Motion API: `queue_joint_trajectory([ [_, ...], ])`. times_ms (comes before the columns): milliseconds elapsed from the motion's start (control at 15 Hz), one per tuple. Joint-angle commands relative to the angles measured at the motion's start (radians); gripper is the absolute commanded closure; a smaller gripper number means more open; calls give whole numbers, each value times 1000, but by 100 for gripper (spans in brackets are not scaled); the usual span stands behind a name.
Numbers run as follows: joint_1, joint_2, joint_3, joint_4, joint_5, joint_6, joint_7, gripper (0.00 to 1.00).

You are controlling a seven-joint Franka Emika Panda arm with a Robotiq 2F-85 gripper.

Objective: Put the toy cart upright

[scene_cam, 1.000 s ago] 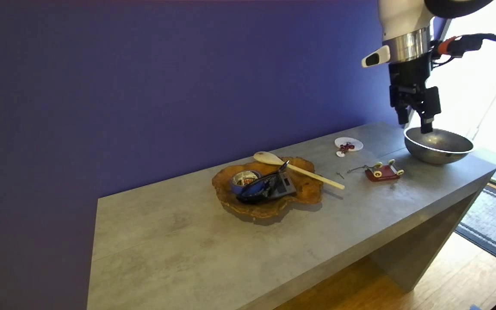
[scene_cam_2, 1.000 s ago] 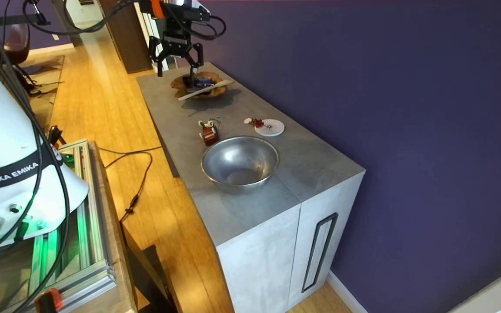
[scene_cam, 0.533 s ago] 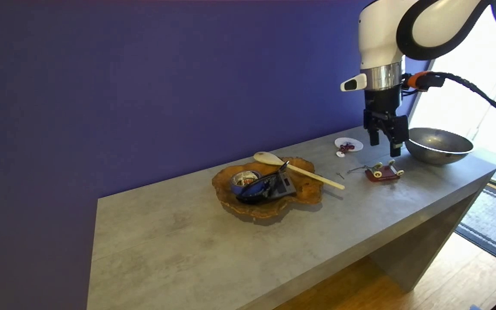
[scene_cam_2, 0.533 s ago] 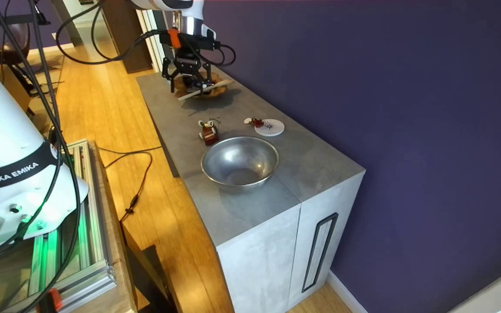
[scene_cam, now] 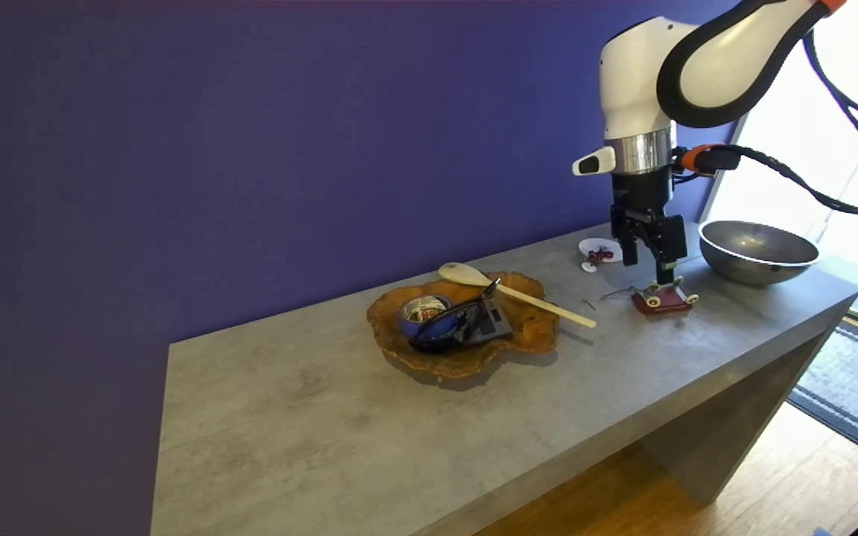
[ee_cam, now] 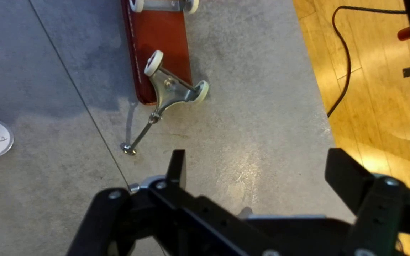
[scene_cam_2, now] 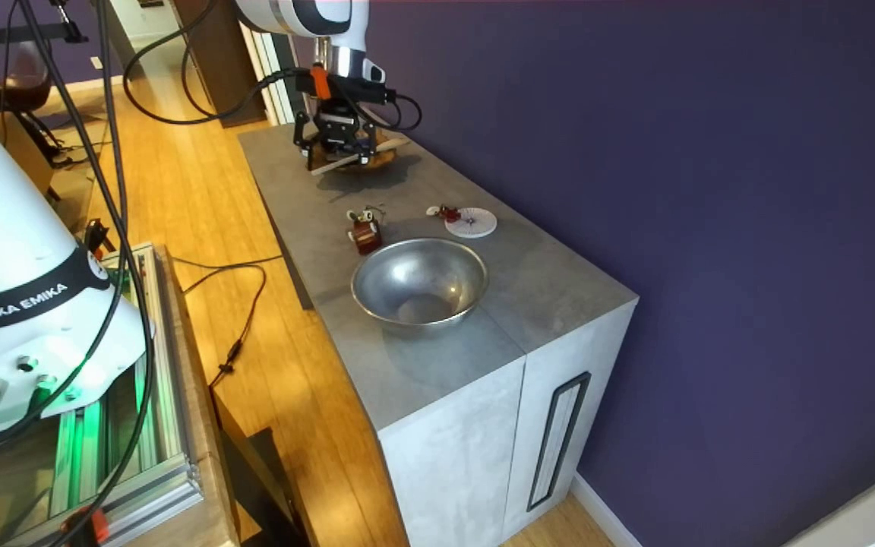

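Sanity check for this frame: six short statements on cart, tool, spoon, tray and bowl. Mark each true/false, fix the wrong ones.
1. The toy cart lies upside down on the table. True.
2. The tool is open. True.
3. The tool holds the toy cart up in the air. False: the toy cart rests on the table, ungripped.
4. The wooden spoon lies across the wooden tray, outside the steel bowl. True.
5. The steel bowl stands in the wooden tray. False: it stands on the table, apart from the wooden tray.
6. The toy cart is mainly blue. False: mainly red.

Toy cart (ee_cam: 162,35) partly beyond the wrist view's top edge.
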Motion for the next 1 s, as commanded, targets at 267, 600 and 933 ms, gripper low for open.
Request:
queue_joint_trajectory([
  [267,-52,106,11,69,18,23,125,0],
  [600,-51,150,5,105,-9,12,176,0],
  [933,-26,191,-22,133,-89,41,236,0],
])
